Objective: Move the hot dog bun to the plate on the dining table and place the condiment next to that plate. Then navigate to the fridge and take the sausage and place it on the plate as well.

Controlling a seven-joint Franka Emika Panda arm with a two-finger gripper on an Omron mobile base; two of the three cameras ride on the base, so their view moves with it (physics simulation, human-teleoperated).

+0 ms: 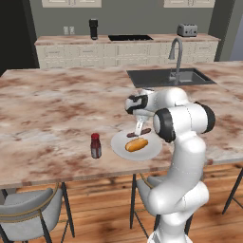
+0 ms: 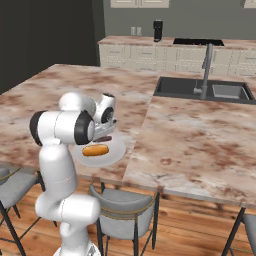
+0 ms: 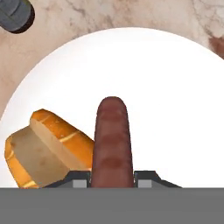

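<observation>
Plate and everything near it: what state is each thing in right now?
plate: on the dining table, holds the bun
hot dog bun: lying on the plate
sausage: held over the plate
hand: shut on the sausage
condiment: upright beside the plate, capped

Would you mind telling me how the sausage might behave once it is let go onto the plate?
The sausage is a smooth round cylinder, so it may well roll on the flat plate. It juts straight from the tool without sagging, so it seems stiff. The bun beside it might stop it rolling.

Base views flanking, sharing plate point(image 1: 136, 151); hand view close overhead
</observation>
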